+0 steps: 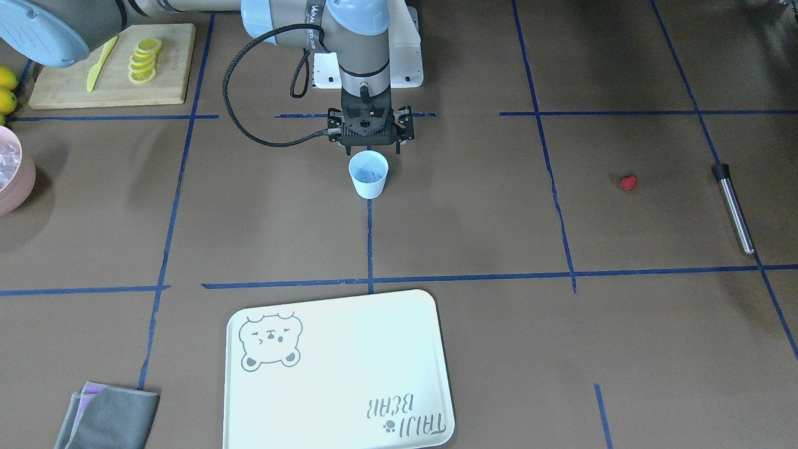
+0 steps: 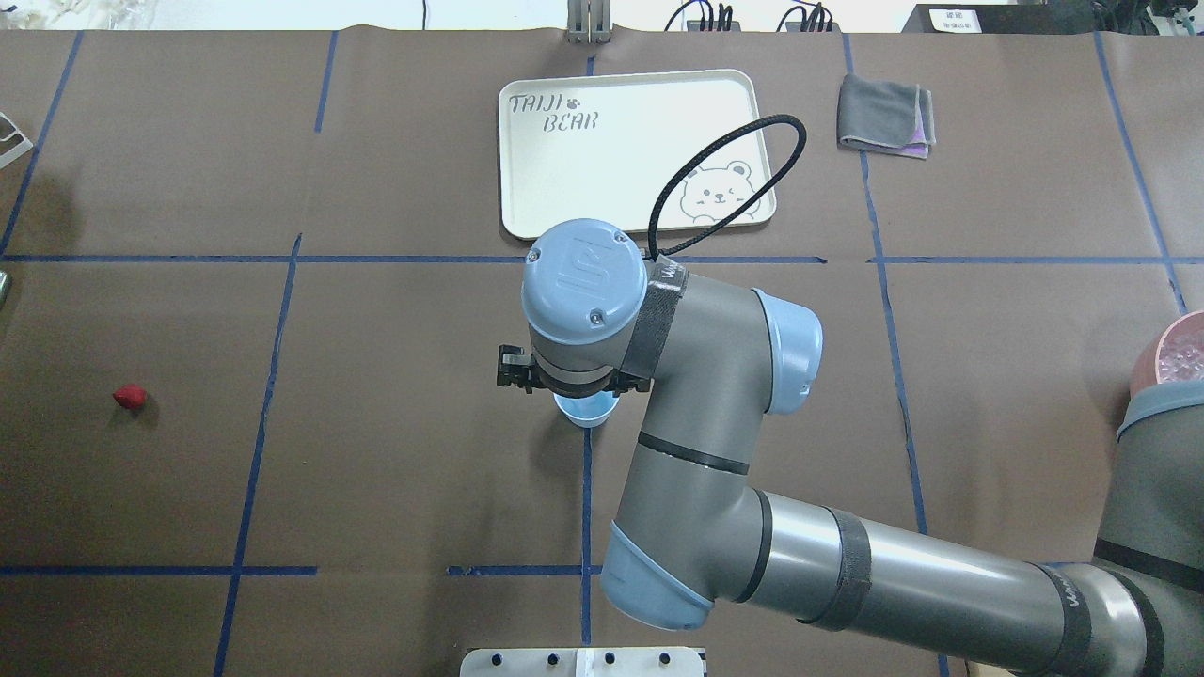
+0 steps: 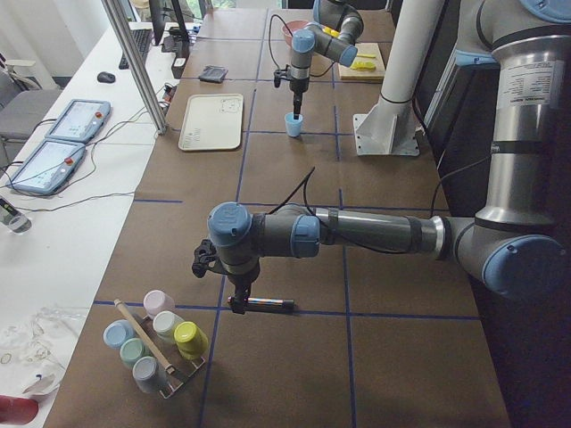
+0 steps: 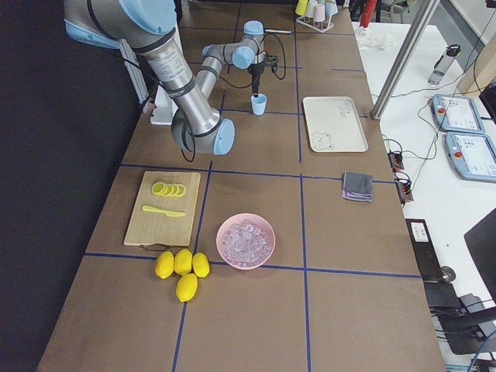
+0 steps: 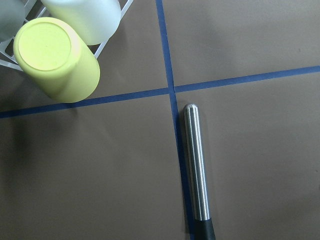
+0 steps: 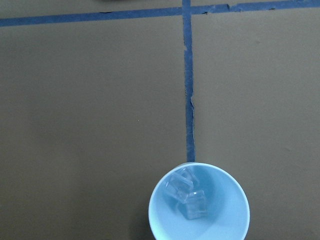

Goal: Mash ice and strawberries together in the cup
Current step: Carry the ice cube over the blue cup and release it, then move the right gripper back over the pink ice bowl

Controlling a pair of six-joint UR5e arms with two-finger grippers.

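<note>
At the far left, the left gripper (image 3: 238, 306) hung over a steel pestle (image 5: 196, 165); whether its claw was open I cannot tell. The strawberry (image 2: 130, 397) lay left of centre, well apart from the cup (image 1: 368, 178). At centre, the right gripper (image 1: 371, 148) hovered just above that cup, claw spread and empty. Three ice cubes (image 6: 195, 204) sat inside the cup.

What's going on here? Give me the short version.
The right end effector hangs open just above the light-blue cup, which holds three ice cubes. The strawberry lies by itself on the table, not in the cup. The left end effector is down by the metal muddler, which lies flat on the table; whether it is open cannot be told. No mashing has begun.
</note>
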